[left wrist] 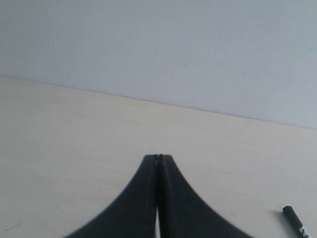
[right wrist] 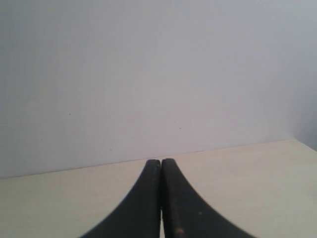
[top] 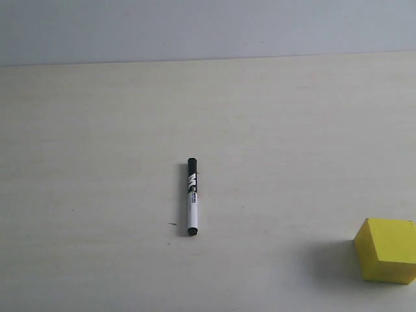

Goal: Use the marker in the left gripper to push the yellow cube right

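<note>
Lying on table point(top: 97, 162), marker point(top: 192, 197), yellow cube point(top: 386, 250) well apart, L gripper point(left wrist: 158, 157), R gripper point(right wrist: 161, 161) both closed empty

Pale table point(top: 97, 130) — marker point(top: 192, 196), yellow cube point(top: 386, 250) apart.

Pale cream table point(top: 97, 195) with faint grain running left to right, far edge meeting a plain grey-white wall point(top: 208, 29). Tiny dark mark point(top: 172, 224) on the tabletop, a little left of centre, nearer side.
</note>
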Motion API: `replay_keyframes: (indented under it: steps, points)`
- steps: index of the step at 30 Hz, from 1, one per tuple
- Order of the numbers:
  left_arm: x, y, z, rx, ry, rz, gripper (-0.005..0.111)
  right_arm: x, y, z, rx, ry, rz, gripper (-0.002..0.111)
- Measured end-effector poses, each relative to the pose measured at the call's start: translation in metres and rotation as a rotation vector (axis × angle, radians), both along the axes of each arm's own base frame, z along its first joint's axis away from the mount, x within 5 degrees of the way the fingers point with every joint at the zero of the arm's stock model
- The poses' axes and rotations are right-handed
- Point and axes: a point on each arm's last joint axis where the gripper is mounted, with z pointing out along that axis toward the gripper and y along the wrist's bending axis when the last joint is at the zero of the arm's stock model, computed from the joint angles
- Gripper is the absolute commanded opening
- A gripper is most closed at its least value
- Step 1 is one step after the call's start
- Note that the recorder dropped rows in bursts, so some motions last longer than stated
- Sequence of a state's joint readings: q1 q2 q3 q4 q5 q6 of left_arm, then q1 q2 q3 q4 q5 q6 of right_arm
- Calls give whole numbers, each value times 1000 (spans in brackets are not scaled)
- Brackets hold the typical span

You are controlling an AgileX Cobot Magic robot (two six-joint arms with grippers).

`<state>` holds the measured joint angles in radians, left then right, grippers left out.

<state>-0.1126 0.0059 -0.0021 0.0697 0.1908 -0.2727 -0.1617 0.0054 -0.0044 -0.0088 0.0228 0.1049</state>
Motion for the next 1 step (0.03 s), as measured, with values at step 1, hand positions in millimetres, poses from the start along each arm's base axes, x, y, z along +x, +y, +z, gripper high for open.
replay_keyframes:
  steps: [1]
  points:
    - [0, 0, 0, 2, 0, 0, 0, 0, 0, 0, 0, 0, 0, 0]
